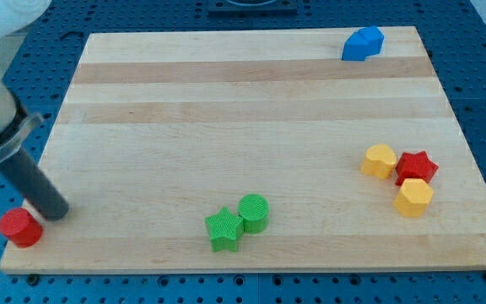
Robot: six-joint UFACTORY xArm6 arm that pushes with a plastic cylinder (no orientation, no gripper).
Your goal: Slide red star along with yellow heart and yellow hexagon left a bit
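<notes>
The pale wooden counter (pixel 251 127) carries three clusters of small plastic blocks. Near its right edge, below the middle, lies the red star block (pixel 417 165), with the yellow heart block (pixel 379 160) touching it on the view's left and the yellow hexagon block (pixel 413 197) just below it, seemingly touching as well, though the contact line is hard to read at this size. My tip (pixel 57 211), the lower end of the straight dark rod, sits at the opposite side, close to the counter's bottom-left corner, well apart from that red-and-yellow group and separated from it by nearly the whole width of the counter. There is no pincer on this arm, so nothing is open, closed or gripped; the rod simply points straight down with its end near the wood. Just beside the tip, towards the view's bottom left, a red cylinder block (pixel 20 228) rests at the corner, partly over the counter's edge. Near the bottom edge, around its middle, a green star block (pixel 224 230) touches a green cylinder block (pixel 254 212). Two blue blocks (pixel 363 44), touching each other, lie at the top edge, towards the right corner.
</notes>
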